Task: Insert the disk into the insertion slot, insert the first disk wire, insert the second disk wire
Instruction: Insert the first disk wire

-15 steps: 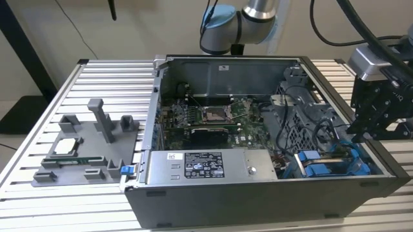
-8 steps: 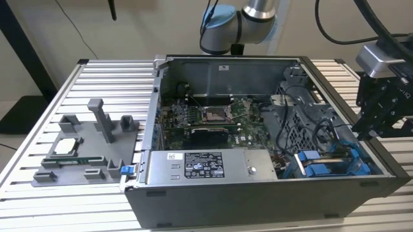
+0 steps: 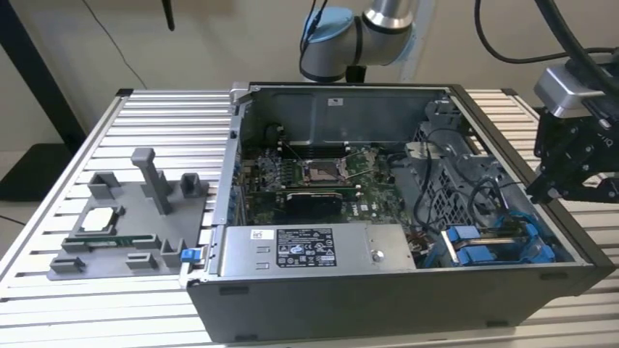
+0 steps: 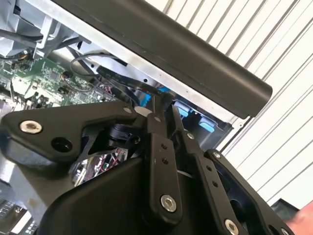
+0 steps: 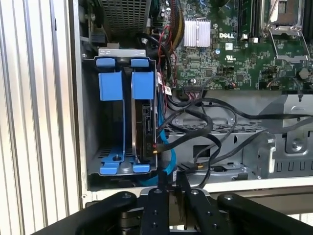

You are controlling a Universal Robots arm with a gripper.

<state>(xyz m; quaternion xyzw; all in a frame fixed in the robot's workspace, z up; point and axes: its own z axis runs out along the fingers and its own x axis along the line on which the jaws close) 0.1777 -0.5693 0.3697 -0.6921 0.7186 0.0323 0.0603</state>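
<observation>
Gripper point(image 5: 170, 180), fingertips drawn together (whether they pinch anything cannot be told), held over the case rim point(image 5: 254, 185) in the first wrist view. Just beyond, the disk point(image 5: 145, 127) stands on edge in its blue frame inside the insertion slot point(image 5: 89, 117), with a second blue frame point(image 5: 110, 85) just beside it. Black wires point(image 5: 210, 132) crowd the disk's other side. The circuit board point(image 5: 220, 58) lies farthest.

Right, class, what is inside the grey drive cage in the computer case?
Blue plastic carriers stand in the drive cage; the disk sits on edge in one, black wires beside it. Cables are plugged in at its connector end.
</observation>
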